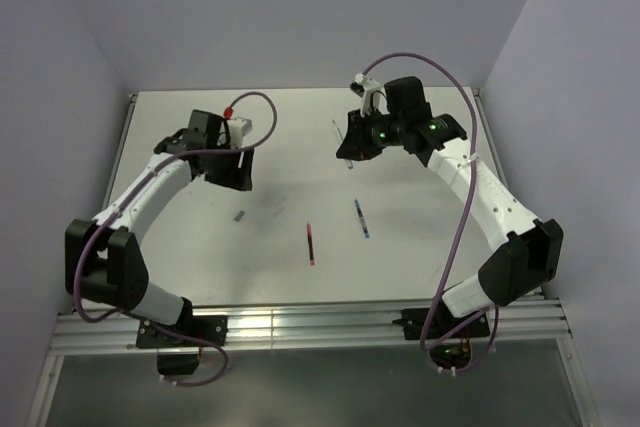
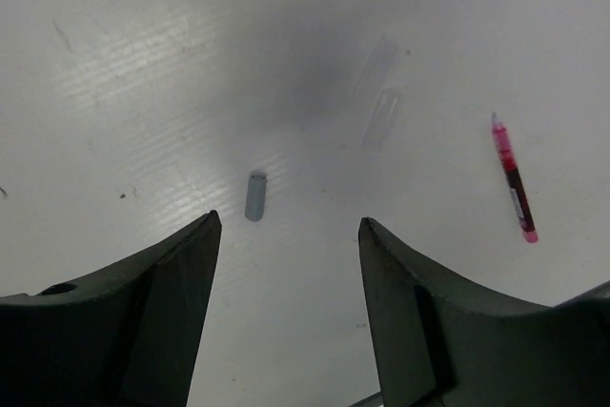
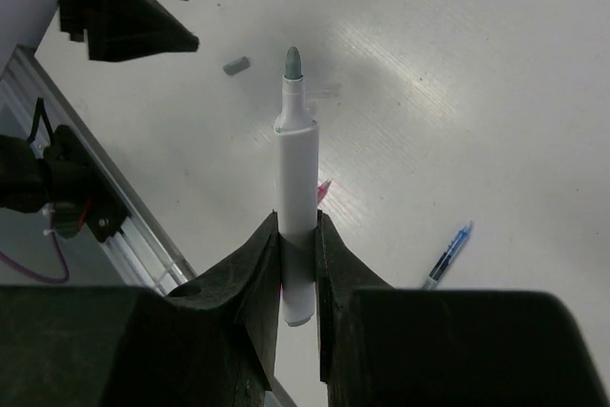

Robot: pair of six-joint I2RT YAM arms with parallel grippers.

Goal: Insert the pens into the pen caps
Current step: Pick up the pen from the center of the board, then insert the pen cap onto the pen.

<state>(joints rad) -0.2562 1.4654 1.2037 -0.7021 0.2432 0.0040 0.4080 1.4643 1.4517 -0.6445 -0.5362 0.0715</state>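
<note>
My right gripper (image 3: 297, 221) is shut on a white pen (image 3: 296, 169), which has a grey-green tip and points away from the wrist. In the top view this gripper (image 1: 354, 152) hovers just right of the middle of the table. My left gripper (image 2: 289, 221) stands open with nothing between its fingers, just short of a small grey pen cap (image 2: 254, 196) lying on the table. Two clear caps (image 2: 381, 118) lie beyond the grey one. A red pen (image 2: 514, 178) lies to the right. From above, the grey cap (image 1: 240, 215), red pen (image 1: 310, 243) and blue pen (image 1: 361, 218) lie mid-table.
The table (image 1: 290, 277) is white, with walls on three sides and a metal rail (image 1: 300, 327) at its near edge. The thin stick (image 1: 336, 130) at the right gripper is the white pen it holds. The blue pen (image 3: 448, 256) lies below the right wrist.
</note>
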